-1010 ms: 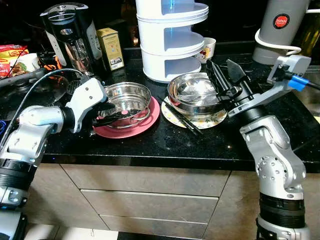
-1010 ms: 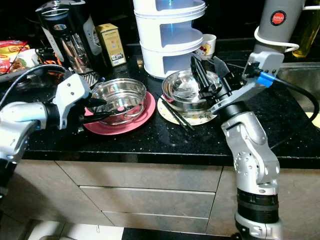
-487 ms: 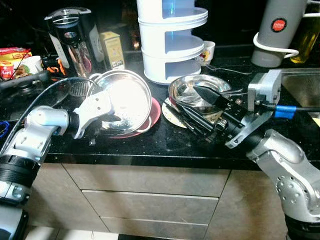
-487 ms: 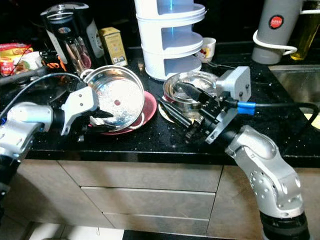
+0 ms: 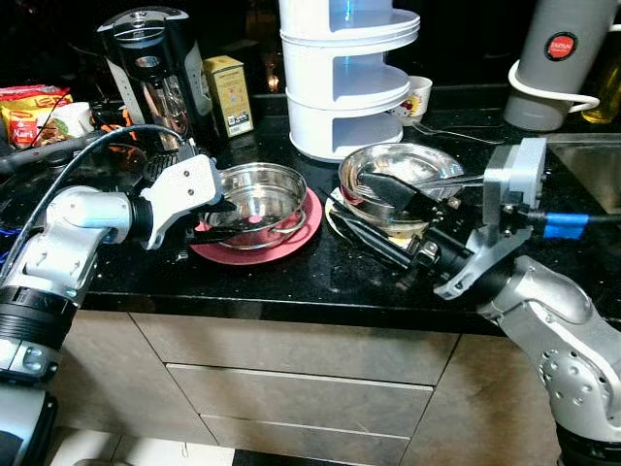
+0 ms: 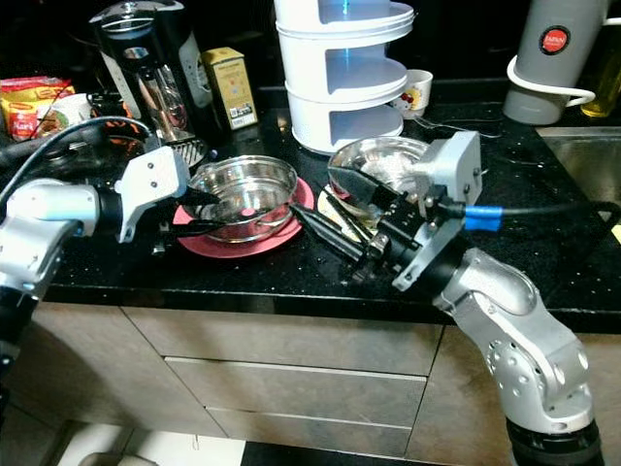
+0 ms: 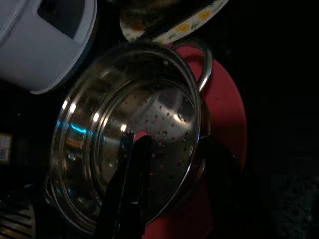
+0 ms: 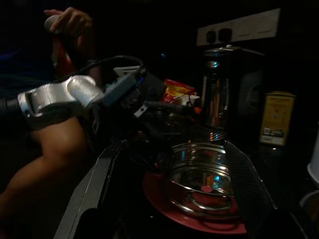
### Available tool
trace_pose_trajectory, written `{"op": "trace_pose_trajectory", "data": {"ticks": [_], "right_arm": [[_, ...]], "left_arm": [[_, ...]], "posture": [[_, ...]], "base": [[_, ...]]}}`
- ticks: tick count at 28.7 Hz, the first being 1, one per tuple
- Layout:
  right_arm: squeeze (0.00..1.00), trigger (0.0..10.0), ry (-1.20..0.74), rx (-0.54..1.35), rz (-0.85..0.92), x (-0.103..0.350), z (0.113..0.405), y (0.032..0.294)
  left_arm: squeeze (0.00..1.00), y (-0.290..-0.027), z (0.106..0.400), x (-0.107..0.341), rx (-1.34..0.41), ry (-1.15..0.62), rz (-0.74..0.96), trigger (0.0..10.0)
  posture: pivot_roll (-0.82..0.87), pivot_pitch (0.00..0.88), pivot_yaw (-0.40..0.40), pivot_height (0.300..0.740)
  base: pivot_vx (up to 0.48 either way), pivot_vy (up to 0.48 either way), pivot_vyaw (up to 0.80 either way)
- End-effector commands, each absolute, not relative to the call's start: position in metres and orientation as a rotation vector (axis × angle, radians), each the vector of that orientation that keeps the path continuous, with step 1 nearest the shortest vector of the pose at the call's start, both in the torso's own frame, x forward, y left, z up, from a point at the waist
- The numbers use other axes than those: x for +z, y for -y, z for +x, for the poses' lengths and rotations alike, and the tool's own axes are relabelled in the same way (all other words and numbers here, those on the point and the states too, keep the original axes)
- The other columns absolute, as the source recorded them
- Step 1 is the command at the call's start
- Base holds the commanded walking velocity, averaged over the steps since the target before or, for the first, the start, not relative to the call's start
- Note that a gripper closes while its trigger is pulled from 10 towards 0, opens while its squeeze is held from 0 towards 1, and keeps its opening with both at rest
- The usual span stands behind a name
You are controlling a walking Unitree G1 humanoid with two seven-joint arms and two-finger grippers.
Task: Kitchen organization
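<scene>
Left tool [image 5: 225, 216] seemingly open around steel pot [image 5: 260, 192] rim.

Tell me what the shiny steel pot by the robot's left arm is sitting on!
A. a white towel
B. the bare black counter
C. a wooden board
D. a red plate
D. The steel pot rests on a round red plate, whose rim shows all around it on the black counter, and the left end effector is open around the pot's near rim.
</scene>
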State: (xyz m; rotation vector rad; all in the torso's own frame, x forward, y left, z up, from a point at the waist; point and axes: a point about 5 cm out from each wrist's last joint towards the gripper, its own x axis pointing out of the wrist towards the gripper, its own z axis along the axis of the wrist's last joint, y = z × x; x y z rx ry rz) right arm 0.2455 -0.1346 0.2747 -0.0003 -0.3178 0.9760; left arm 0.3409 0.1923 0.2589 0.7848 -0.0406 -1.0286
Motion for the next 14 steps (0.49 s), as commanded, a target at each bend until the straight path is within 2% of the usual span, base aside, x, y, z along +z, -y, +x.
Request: {"op": "trace_pose_trajectory", "data": {"ticks": [1,5,6,7,8,12,13,14], "right_arm": [[0.00,10.0,0.300,1.017,0.004,0.2726,0.2419,0.1295],[0.00,10.0,0.295,1.021,0.004,0.2718,0.2416,0.1294],[0.00,10.0,0.291,1.022,0.003,0.2710,0.2418,0.1286],[0.00,10.0,0.291,1.022,0.003,0.2710,0.2418,0.1286],[0.00,10.0,0.287,1.022,0.001,0.2702,0.2421,0.1280],[0.00,10.0,0.281,1.027,0.003,0.2689,0.2419,0.1267],[0.00,10.0,0.280,1.028,0.004,0.2688,0.2417,0.1265],[0.00,10.0,0.279,1.029,0.005,0.2687,0.2418,0.1264]], "left_arm": [[0.00,-0.1982,0.3384,0.2666,-1.021,0.044,0.793,10.0],[0.00,-0.1978,0.3374,0.2685,-1.033,0.040,0.798,10.0],[0.35,-0.1986,0.3360,0.2662,-1.054,0.020,0.804,10.0],[0.35,-0.1986,0.3360,0.2662,-1.054,0.020,0.804,10.0],[1.00,-0.1995,0.3343,0.2634,-1.078,-0.006,0.798,10.0],[1.00,-0.1995,0.3330,0.2595,-1.089,-0.018,0.827,10.0],[0.24,-0.2001,0.3346,0.2596,-1.074,-0.008,0.839,10.0],[0.00,-0.2002,0.3361,0.2598,-1.064,0.002,0.837,10.0]], "posture": [[-0.09,0.000,0.077,0.740],[-0.08,0.000,0.078,0.740],[-0.08,0.000,0.078,0.740],[-0.08,0.000,0.078,0.740],[-0.08,0.000,0.079,0.740],[-0.08,0.000,0.080,0.740],[-0.09,0.000,0.080,0.740],[-0.09,0.000,0.079,0.740]], "base": [[0.000,0.000,0.00],[0.000,0.000,0.00],[0.000,0.000,0.00],[0.000,0.000,0.00],[0.000,0.000,0.00],[0.000,0.000,0.00],[0.000,0.000,0.00],[0.000,0.000,0.00]]}}
